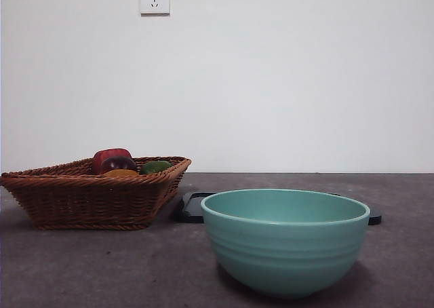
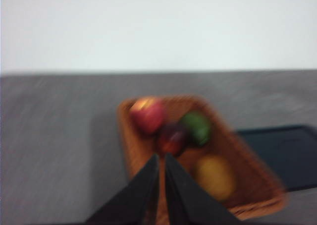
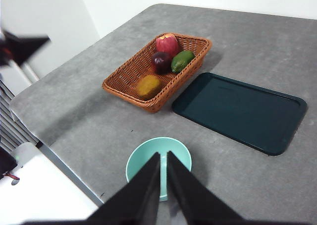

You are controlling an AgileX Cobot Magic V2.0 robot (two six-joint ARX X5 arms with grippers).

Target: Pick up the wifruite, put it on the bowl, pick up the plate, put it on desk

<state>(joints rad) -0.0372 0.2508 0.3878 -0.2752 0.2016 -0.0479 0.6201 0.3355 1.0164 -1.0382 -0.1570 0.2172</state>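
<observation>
Still at step one: wifruite [image 3: 148, 86] lying in the wicker basket [image 3: 129, 84], near end, apart from the red fruit [image 3: 167, 44], dark red fruit [image 3: 161, 61] and green fruit [image 3: 182, 61]. Bowl [image 3: 158, 160] empty on the tabletop [image 3: 94, 121], dark tray [image 3: 240, 111] just beside the basket. Left hand [image 2: 161, 158] raised, short of the basket, jaws together; blurred view, probably in motion. Right hand [image 3: 164, 156] high, short of the bowl, jaws together too. Next: open left jaws, move forward and down over the wifruite, clear of the basket wall and neighbouring fruit.
</observation>
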